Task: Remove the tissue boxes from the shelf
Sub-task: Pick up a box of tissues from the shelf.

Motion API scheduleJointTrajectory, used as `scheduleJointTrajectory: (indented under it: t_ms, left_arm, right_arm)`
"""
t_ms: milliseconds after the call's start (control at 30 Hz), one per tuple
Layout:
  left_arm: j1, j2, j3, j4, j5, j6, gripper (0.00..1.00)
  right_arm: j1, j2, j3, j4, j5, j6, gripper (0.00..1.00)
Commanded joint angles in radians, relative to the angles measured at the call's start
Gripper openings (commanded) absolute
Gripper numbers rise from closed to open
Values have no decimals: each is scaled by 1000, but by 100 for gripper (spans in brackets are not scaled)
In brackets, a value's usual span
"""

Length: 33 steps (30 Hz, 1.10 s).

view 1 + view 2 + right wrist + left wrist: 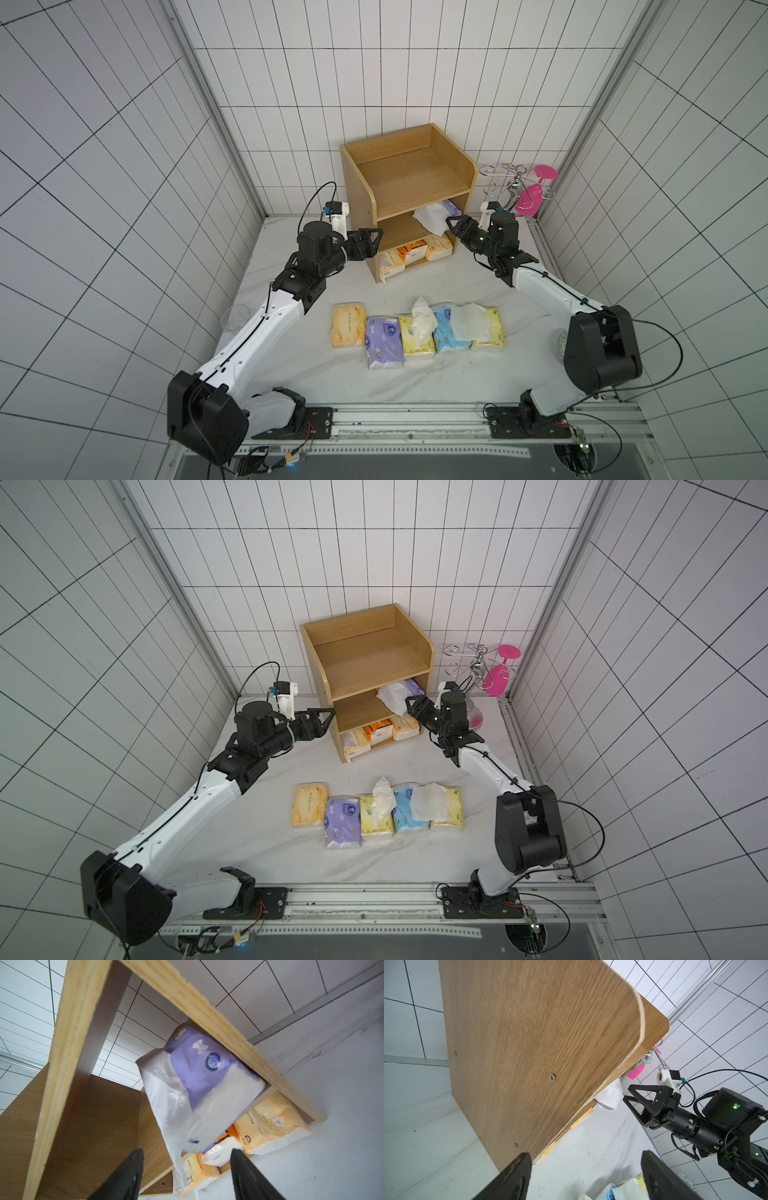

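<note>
Here, the shelf (409,183) is shown at 12 o'clock on the table (415,386); its top tier is bare, one purple pack (199,1068) is lodged at the 3 o'clock end of the middle tier, and three packs (409,252) are ranged along the bottom tier; five packs (383,343) are laid in a row on the table at 6 o'clock of the shelf, well apart from it. The right tool (187,1155) is presented at the open front of the middle tier with its jaws released and parted; nothing is clamped, though a white tissue (166,1105) drawn from the purple pack is seen hanging between the fingers (128,1174) in the right wrist view. From that tool the pack lies toward 11 o'clock, just beyond the fingertips; its long axis is judged to run front to back, roughly 6 to 12 o'clock, so that a short end is offered to the jaws. The left tool (585,1154) is likewise released and empty; it is held beside the outer face of the shelf's 9 o'clock side panel, which is interposed between it and the pack; the right arm is therefore the nearer. The next closure is judged to need the pack's body, not the tissue alone.
</note>
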Motion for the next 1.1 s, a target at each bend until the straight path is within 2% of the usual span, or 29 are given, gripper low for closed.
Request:
scheduleJointTrajectory:
  t_ms: [0, 400, 533, 667, 833, 1000, 1067]
  left_arm:
    - [1, 3, -10, 9, 7, -5, 86]
    - [2, 22, -18, 26, 21, -2, 86]
    - [1, 36, -23, 31, 30, 0, 86]
    - [1, 45, -27, 30, 34, 3, 87]
    - [1, 46, -26, 28, 33, 3, 86]
    - [1, 32, -11, 16, 15, 4, 86]
    - [0, 24, -6, 6, 7, 4, 86]
  right_arm:
    - [1, 37, 85, -4, -23, -9, 71]
    - [2, 143, 165, -15, 14, -20, 71]
    - [5, 168, 167, -10, 24, -25, 65]
    - [12, 178, 160, -13, 40, -34, 52]
    - [14, 168, 150, -16, 43, -34, 23]
    - [22, 119, 123, -42, 58, -44, 6]
    - [25, 88, 95, -50, 70, -45, 2]
